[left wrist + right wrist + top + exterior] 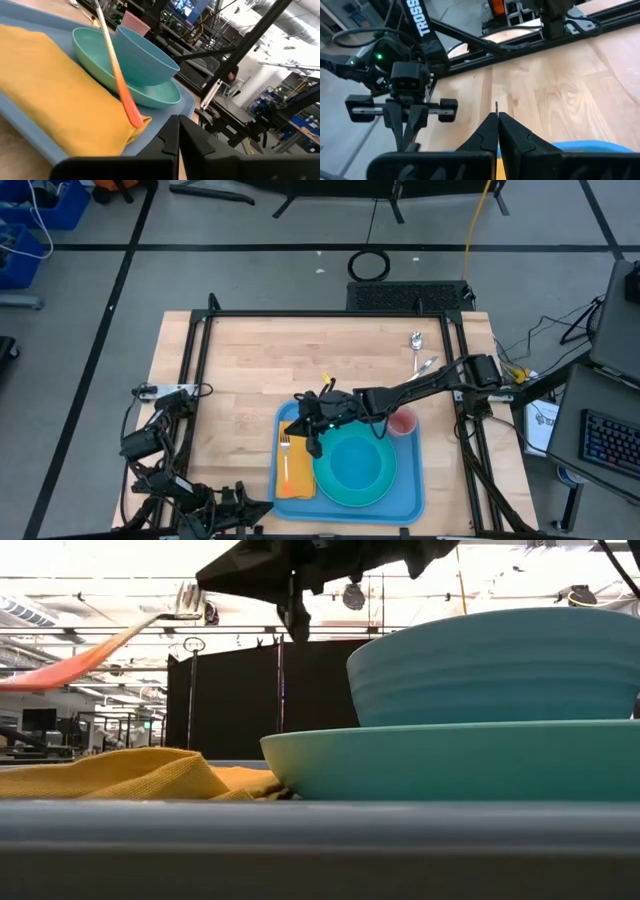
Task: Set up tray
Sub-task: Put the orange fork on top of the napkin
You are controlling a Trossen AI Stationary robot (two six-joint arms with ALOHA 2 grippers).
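The tray (410,505) lies flat, long axis left-right, under the right hand (497,117), pressed together; left hand (178,124) also pressed together, beside the tray's left edge.

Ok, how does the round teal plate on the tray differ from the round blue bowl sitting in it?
The round teal plate is wide and shallow; the round blue bowl is narrower and deep, with tall walls. The plate is a greener teal, while the bowl is a bluer shade. The plate rests directly on the large blue plastic tray; the bowl stands on the plate, not touching the tray. Both are round, upright and empty as far as shown.
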